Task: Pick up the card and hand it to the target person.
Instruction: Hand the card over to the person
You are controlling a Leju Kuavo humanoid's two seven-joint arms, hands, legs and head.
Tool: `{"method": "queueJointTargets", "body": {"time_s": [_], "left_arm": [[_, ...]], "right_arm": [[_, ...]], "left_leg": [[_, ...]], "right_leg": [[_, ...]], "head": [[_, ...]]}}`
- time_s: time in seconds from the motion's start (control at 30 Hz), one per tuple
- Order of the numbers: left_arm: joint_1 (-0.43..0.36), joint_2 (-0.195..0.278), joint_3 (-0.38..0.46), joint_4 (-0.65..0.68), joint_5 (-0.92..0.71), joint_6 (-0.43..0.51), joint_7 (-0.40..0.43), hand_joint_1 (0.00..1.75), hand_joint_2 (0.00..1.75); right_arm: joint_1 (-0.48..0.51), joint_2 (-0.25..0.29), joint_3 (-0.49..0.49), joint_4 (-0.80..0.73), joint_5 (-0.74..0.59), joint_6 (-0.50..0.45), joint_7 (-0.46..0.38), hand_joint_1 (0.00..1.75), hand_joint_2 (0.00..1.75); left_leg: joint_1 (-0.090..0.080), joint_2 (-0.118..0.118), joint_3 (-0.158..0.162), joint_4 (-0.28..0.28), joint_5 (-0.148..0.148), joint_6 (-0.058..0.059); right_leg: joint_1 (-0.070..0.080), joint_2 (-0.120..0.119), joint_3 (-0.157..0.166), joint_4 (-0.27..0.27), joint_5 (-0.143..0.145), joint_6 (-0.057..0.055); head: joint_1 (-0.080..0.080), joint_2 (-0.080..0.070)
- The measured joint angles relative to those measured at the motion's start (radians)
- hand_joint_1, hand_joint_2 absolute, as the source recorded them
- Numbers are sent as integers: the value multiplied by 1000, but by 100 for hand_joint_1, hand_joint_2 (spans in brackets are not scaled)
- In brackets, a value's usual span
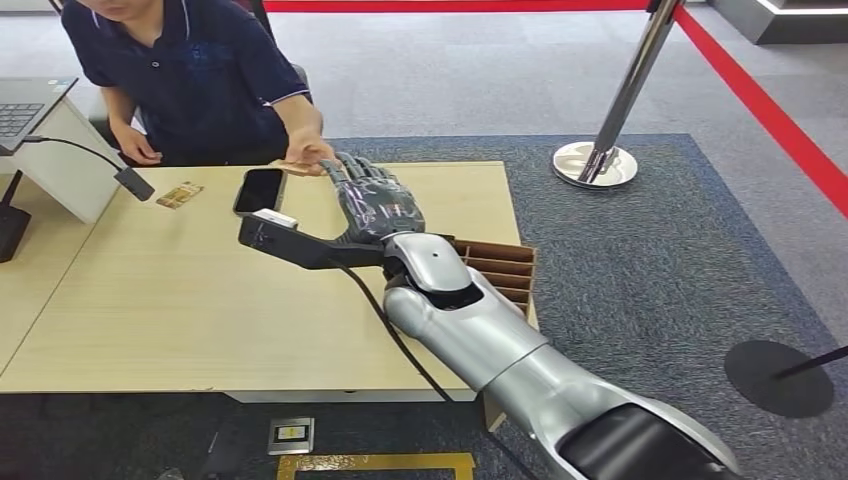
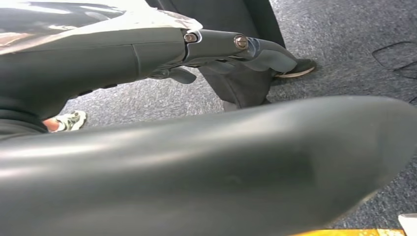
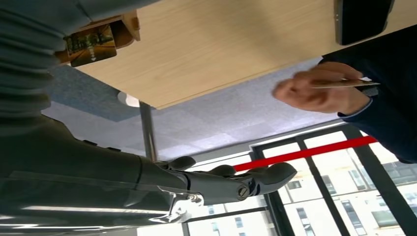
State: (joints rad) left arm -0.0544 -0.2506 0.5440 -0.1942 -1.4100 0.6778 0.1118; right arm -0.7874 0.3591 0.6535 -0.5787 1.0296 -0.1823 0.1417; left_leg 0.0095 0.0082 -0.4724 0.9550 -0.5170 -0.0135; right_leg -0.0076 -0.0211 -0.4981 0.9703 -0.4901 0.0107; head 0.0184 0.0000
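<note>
Over at the far edge of the wooden table (image 1: 200, 300), the card (image 1: 296, 167) sits in the person's hand (image 1: 312, 152), pinched flat between their fingers, so the handover looks basically done to me. In the right wrist view you can see that same person's hand holding the thin card edge-on, well apart from the robot's fingers (image 3: 265, 177).

The right hand (image 1: 375, 200) is stretched out across the table toward the person, arm reaching long from the near right, palm side down and fingers extended with nothing in them, which makes sense if it just needs to let the person take the card cleanly. It hovers just beside the person's hand and right of the black phone (image 1: 259, 190) lying on the table.

A second small card (image 1: 180, 194) lies further left on the tabletop, near a laptop (image 1: 25, 105).

The left hand (image 2: 236, 49) hangs down by the floor, fingers loosely straight, holding nothing.
</note>
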Motion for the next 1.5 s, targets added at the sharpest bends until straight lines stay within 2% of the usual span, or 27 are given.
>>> {"method": "queueJointTargets", "body": {"time_s": [0.27,0.37,0.47,0.57,0.63,0.7,0.77,0.8,0.87,0.93,1.03,1.1,1.23,1.3,1.37,1.5], "left_arm": [[2,0,5,0,14,0,0,0,0],[3,0,6,0,19,0,0,0,0],[7,-1,7,1,28,0,-1,0,0],[15,-2,8,1,38,-2,-1,0,0],[20,-2,10,1,42,-2,-1,0,0],[22,-2,12,2,45,-4,0,0,0],[22,-2,13,2,45,-6,0,0,0],[22,-2,13,2,45,-7,0,0,0],[22,-2,14,3,42,-8,0,0,0],[21,-2,14,3,35,-10,0,0,0],[18,-3,14,3,24,-13,1,0,0],[18,-3,15,3,22,-14,3,0,0],[17,-4,15,3,27,-12,5,0,0],[16,-4,16,3,32,-9,5,0,0],[16,-4,19,4,36,-4,4,0,0],[14,-4,24,4,37,2,-5,0,0]], "right_arm": [[53,-44,-5,-49,68,-69,6,0,0],[115,-79,-28,-125,125,-122,30,0,0],[262,-143,-101,-290,222,-203,64,0,0],[485,-206,-267,-537,297,-345,59,0,0],[642,-217,-422,-711,251,-451,-37,0,0],[764,-196,-598,-863,101,-505,-238,0,0],[843,-154,-788,-976,-104,-518,-442,0,0],[872,-132,-883,-1017,-203,-520,-517,0,0],[923,-98,-1051,-1071,-353,-523,-600,0,0],[950,-76,-1187,-1091,-438,-524,-638,0,0],[932,-52,-1393,-1037,-487,-523,-679,0,0],[894,-48,-1520,-944,-487,-522,-687,0,0],[804,-107,-1739,-609,-390,-518,-614,0,0],[766,-146,-1835,-417,-282,-517,-527,0,0],[741,-176,-1908,-242,-179,-515,-407,0,0],[719,-195,-1964,34,-41,-466,-127,0,0]], "left_leg": [[0,0,0,0,0,0],[0,-1,0,0,0,0],[0,-2,0,0,0,1],[0,-3,-2,1,-2,2],[0,-4,-4,1,-3,3],[0,-3,-5,1,-3,3],[0,-2,-5,1,-4,3],[0,-2,-5,0,-4,3],[0,-2,-5,0,-3,3],[0,0,-5,0,-3,3],[0,0,-3,0,-2,3],[0,0,-3,0,-1,3],[0,0,-2,0,0,4],[0,0,-2,0,0,4],[0,0,-2,0,0,4],[0,0,-2,0,1,3]], "right_leg": [[0,0,0,0,0,0],[0,0,0,-1,0,0],[0,0,1,-3,0,1],[0,0,0,-5,0,1],[0,0,-1,-5,0,2],[-1,0,-2,-5,0,2],[-1,0,-3,-6,0,2],[-1,0,-3,-6,0,2],[-1,0,-3,-6,0,2],[-1,0,-3,-5,0,2],[-1,0,-2,-5,1,2],[0,0,-2,-5,2,2],[0,0,-1,-5,3,3],[0,0,-1,-6,4,3],[0,0,0,-5,4,3],[0,0,-1,-4,3,2]], "head": [[0,0],[0,0],[0,0],[0,0],[0,0],[0,0],[0,0],[0,0],[0,0],[0,0],[0,0],[0,0],[0,0],[0,0],[0,0],[0,0]]}}
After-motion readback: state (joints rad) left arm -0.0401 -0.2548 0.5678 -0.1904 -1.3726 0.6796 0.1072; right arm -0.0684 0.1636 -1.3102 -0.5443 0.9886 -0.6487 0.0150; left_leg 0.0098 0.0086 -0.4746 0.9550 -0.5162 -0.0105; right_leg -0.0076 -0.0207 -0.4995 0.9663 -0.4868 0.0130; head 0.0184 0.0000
